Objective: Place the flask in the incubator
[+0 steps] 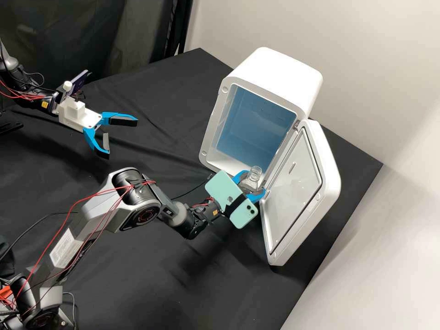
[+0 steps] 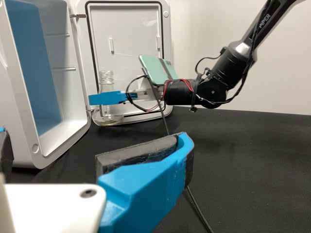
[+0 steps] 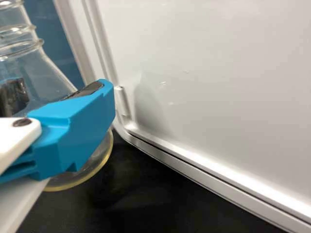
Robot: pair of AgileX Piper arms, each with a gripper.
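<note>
A dark grey robot arm reaches in from the near left corner across a black bench (image 1: 151, 279). Red wires run along it and a mint-green phone (image 1: 228, 198) is strapped to its wrist. This is the right arm. At its tip, the right gripper (image 1: 251, 187) has its two bright blue fingers (image 3: 73, 128) closed around a clear glass flask (image 1: 254, 176), pressing on the sloping body below the neck. In the right wrist view, a dark pad inside one finger lies flat against the glass.

The flask is upright and conical, with a ridged, uncapped neck. It sits low, just outside the incubator's (image 1: 275, 73) opening, in the corner between the cabinet's lower front lip and the open door (image 1: 316, 192). Its base is about level with the door's lower edge, but whether it touches the black cloth cannot be told.

The incubator is a small white box with a pale blue interior. Its door is swung wide to the right.

Farther back on the left, well apart from the incubator, the left gripper (image 1: 120, 137) hangs above the bench. Its blue fingers are spread wide and hold nothing.
</note>
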